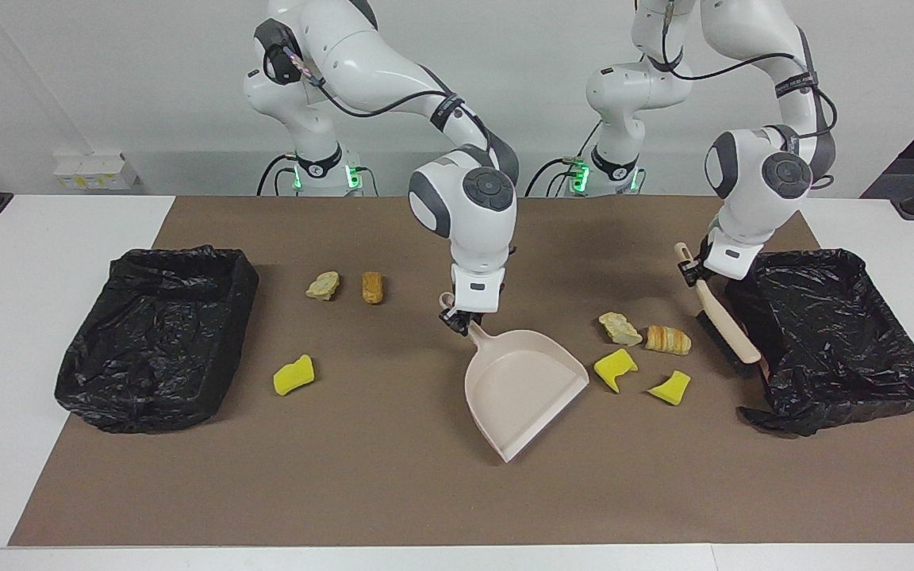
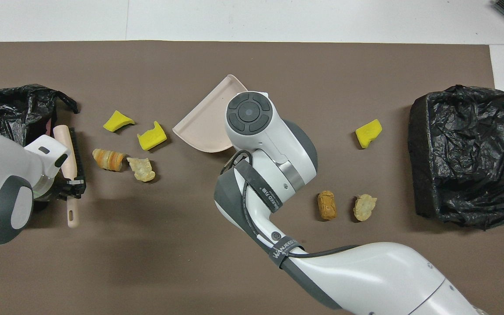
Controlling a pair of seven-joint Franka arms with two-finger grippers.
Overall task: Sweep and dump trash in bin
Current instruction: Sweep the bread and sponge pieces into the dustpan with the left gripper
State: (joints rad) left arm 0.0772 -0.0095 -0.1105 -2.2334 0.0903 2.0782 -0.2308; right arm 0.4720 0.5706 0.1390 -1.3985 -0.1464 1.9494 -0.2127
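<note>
My right gripper (image 1: 459,319) is shut on the handle of the beige dustpan (image 1: 524,388), mid-table; the pan's wide lip points toward the left arm's end. My left gripper (image 1: 695,274) is shut on the beige handle of the brush (image 1: 725,323), whose black bristles are down by the bin (image 1: 862,262) at the left arm's end. Between pan and brush lie several trash scraps: a pale lump (image 1: 620,328), a bread piece (image 1: 668,340) and two yellow sponge chunks (image 1: 614,369) (image 1: 670,388). In the overhead view the right wrist covers the dustpan (image 2: 199,127) handle.
A second black-bagged bin (image 1: 100,349) stands at the right arm's end. Near it lie three scraps: a pale lump (image 1: 323,285), a brown piece (image 1: 373,287) and a yellow chunk (image 1: 293,375). A brown mat (image 1: 393,492) covers the table.
</note>
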